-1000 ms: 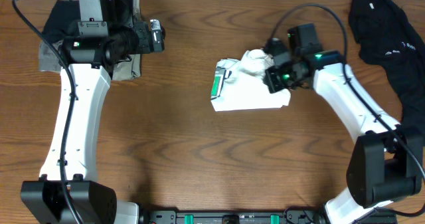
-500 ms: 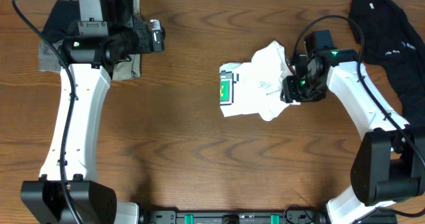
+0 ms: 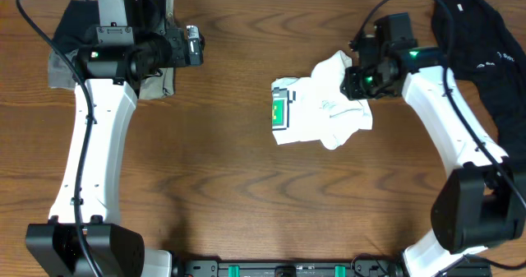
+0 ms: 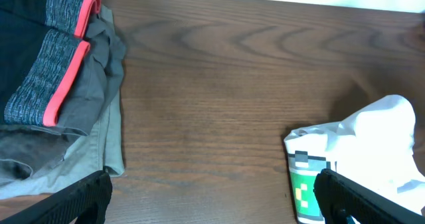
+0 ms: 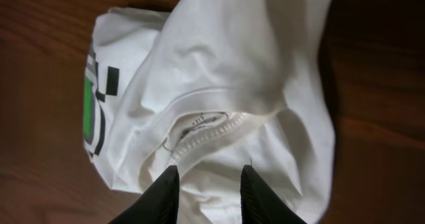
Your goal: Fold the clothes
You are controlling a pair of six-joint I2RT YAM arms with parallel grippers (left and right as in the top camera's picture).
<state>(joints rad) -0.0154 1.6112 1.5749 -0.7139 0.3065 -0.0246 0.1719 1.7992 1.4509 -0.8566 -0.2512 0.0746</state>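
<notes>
The clothes, a white T-shirt [image 3: 322,106], lie crumpled in a heap at the table's middle right, with the green square logo [image 3: 280,113] on the left edge. My right gripper [image 3: 358,80] hovers over the heap's far right corner. In the right wrist view its jaws [image 5: 210,174] stand a little apart above the collar seam [image 5: 199,127], with nothing pinched between them. My left gripper [image 3: 192,45] is wide open at the far left, well away from the shirt. The left wrist view shows the shirt [image 4: 362,147] beyond its right finger [image 4: 352,197].
A stack of folded dark and grey clothes [image 3: 62,59] with red-trimmed bands [image 4: 63,71] lies under the left arm at the back left. A black garment [image 3: 477,43] lies at the back right corner. Bare wood [image 3: 246,195] covers the front of the table.
My right gripper let go of the shirt and moved back and up toward the far edge. The shirt spread out to the right, then stayed put. The left arm has not moved.
</notes>
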